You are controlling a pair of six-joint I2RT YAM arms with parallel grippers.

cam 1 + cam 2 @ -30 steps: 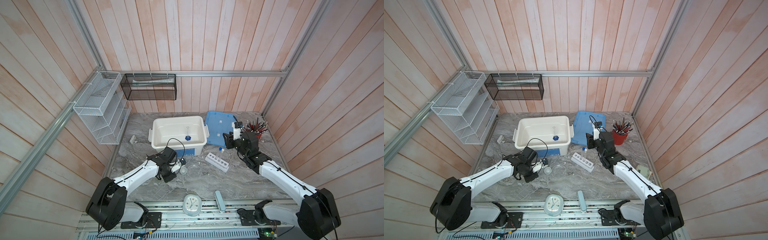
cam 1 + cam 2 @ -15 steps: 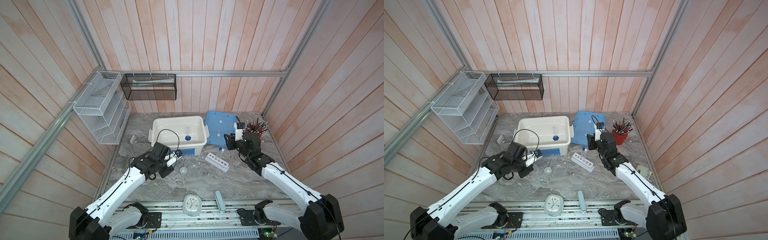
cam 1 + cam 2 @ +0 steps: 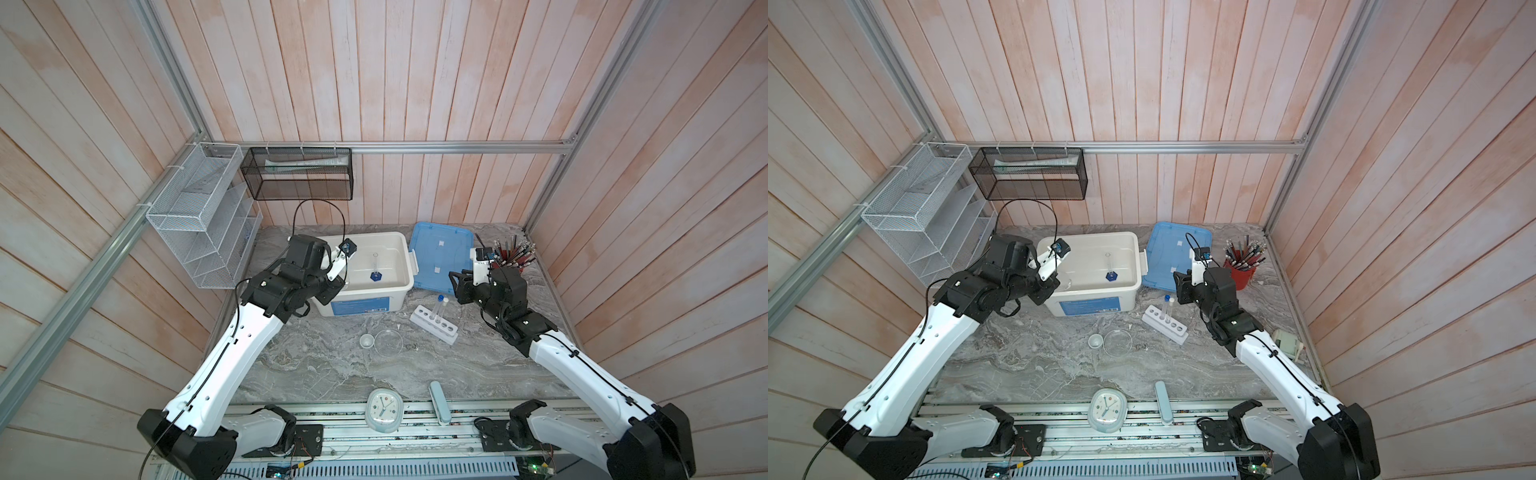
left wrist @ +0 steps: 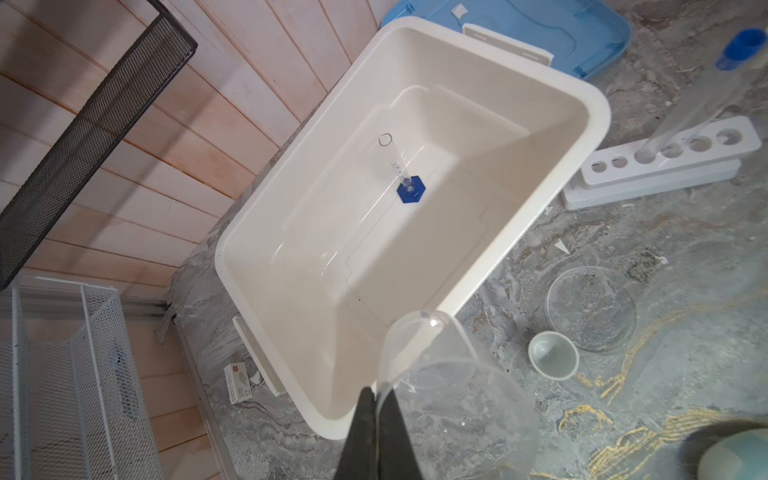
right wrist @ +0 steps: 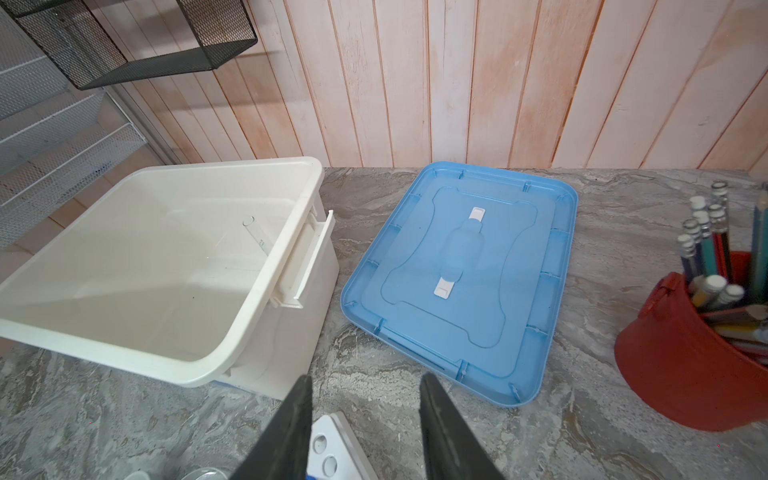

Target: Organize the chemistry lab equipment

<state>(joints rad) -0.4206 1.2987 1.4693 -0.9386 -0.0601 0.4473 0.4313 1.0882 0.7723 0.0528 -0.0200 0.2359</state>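
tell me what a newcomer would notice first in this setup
The left fingers pinch the rim of a clear glass vessel over the front corner of the open white bin, where a blue-hexagon-based cylinder stands upright. Beside the bin a blue lid lies flat. In front of it the right fingers hover open near the end of a white rack holding two capped tubes.

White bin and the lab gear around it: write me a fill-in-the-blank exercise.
1. The white bin holds a graduated cylinder with a ___ hexagonal base.
2. The left hand grips a clear beaker by its ___.
3. The white rack holds ___ capped tubes.
4. The right hand is open and holds ___.
Missing words: blue; rim; two; nothing.
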